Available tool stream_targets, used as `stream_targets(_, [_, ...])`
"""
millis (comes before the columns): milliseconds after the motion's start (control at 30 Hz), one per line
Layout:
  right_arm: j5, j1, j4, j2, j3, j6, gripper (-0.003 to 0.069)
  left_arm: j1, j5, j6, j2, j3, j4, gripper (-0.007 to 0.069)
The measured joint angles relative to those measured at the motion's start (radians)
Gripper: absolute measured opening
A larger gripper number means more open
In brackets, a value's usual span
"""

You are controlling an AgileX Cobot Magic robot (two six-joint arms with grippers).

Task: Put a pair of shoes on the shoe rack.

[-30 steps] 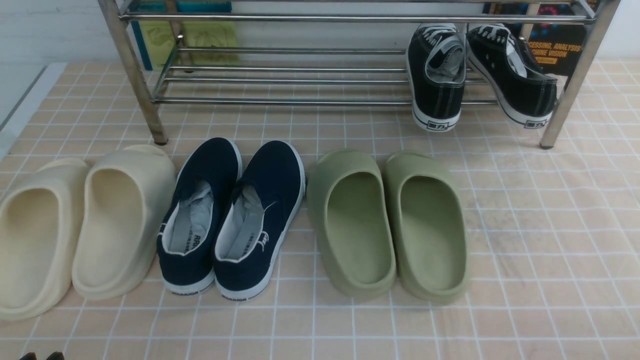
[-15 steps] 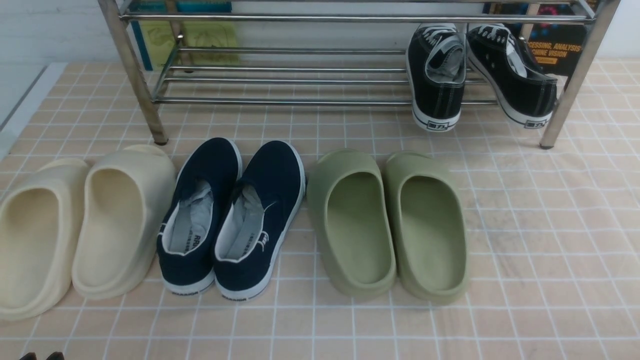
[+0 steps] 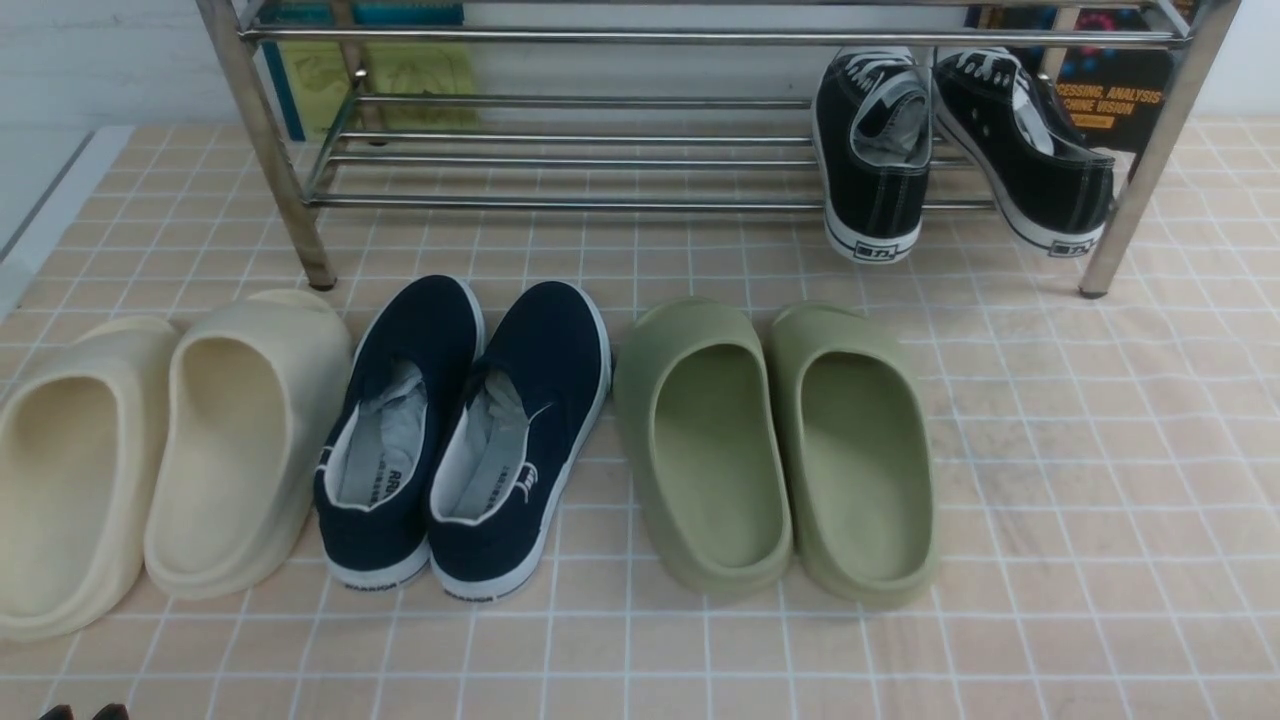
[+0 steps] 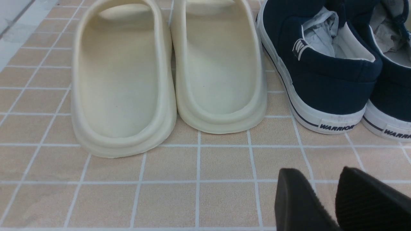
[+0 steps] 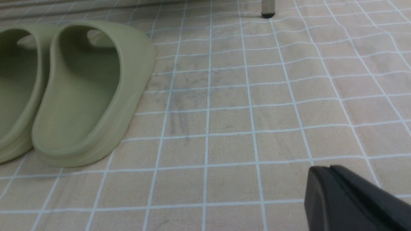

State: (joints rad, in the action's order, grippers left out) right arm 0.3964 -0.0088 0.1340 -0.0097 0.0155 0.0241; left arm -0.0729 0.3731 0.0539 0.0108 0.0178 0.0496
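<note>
Resting heels-out at the shoe rack's (image 3: 620,160) right end, the black sneakers (image 3: 960,150) sit on its lower bars. Left gripper (image 4: 324,195) hangs with jaws slightly parted and empty; right gripper (image 5: 334,179) has jaws pressed together, holding nothing.

Eight shoes are being counted in all, forming four pairs. Two black lace-up sneakers (image 3: 955,150) are being held on the shoe rack (image 3: 640,120), at about one o'clock in the front view. Two cream clogs (image 3: 160,450) are being shown at eight o'clock, two navy slip-ons (image 3: 465,430) near the centre, and two olive-green clogs (image 3: 775,450) at about four o'clock. One rack is being seen.
</note>
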Motion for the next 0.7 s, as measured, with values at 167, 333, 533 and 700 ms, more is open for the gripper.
stream_targets(167, [0.0, 0.0, 0.0, 0.0, 0.0, -0.002, 0.0013, 0.0, 0.0, 0.0, 0.0, 0.0, 0.0, 0.024])
stream_targets(333, [0.0, 0.0, 0.0, 0.0, 0.0, -0.002, 0.0015, 0.0, 0.0, 0.0, 0.0, 0.0, 0.0, 0.024])
stream_targets(533, [0.0, 0.0, 0.0, 0.0, 0.0, -0.002, 0.0015, 0.0, 0.0, 0.0, 0.0, 0.0, 0.0, 0.024])
stream_targets(700, [0.0, 0.0, 0.0, 0.0, 0.0, -0.003, 0.002, 0.0, 0.0, 0.0, 0.0, 0.0, 0.0, 0.024])
